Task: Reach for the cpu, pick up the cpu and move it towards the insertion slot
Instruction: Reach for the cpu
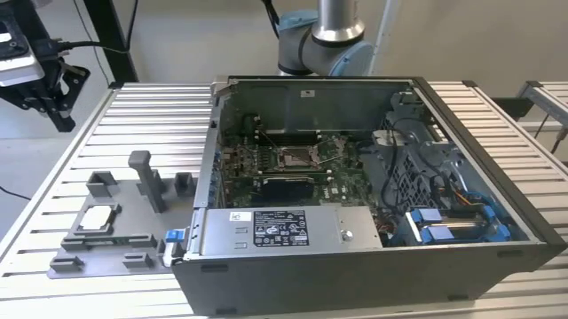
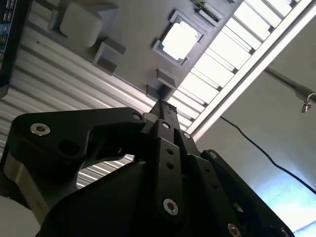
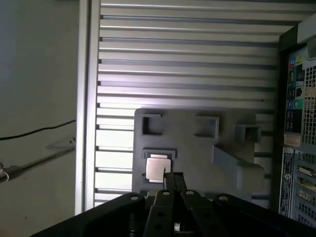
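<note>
gripper (image 2: 163, 104) hangs well apart from cpu (image 1: 98, 216), seated in grey fixture (image 1: 142, 229); jaws' state: closed, empty | cpu likely light, stiff, fragile; grip its edges

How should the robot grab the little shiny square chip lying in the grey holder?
By two opposite edges of the cpu, coming straight down from above. It lies flat, pale face up, in a shallow square frame on the grey fixture, so a sideways approach would likely meet the frame.
</note>
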Tool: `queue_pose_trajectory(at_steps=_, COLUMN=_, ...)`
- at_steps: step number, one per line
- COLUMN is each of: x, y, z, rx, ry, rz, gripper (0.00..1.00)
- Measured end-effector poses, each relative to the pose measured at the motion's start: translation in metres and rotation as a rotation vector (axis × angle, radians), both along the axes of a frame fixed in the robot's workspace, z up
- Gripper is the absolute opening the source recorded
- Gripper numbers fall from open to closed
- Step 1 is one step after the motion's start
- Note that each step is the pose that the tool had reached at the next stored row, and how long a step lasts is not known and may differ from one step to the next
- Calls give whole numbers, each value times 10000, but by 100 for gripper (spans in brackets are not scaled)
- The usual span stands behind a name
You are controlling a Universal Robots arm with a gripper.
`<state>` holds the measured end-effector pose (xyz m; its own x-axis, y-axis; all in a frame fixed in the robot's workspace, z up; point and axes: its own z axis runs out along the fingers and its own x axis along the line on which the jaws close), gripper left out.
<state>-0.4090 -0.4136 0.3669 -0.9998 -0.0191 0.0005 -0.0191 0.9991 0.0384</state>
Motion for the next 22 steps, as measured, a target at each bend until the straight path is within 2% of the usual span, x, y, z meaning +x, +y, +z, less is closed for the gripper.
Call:
queue_pose_trajectory(at_steps=3, x=-36, y=-6, z=-12, rx=0, ry=-2, rz=0, gripper=0)
queue_pose_trajectory(at_steps=9, x=-39, y=-6, z=-12, rx=0, ry=0, rz=1, gripper=0)
queue_pose_trajectory(at_steps=10, x=-39, y=-6, z=-12, rx=0, ry=-1, rz=1, gripper=100)
queue_pose_trajectory(at_steps=19, x=-44, y=-6, z=-13, rx=0, ry=-1, rz=1, gripper=100)
queue_pose_trajectory(at_steps=22, x=-44, y=-6, z=-30, rx=0, ry=-2, rz=1, gripper=100)
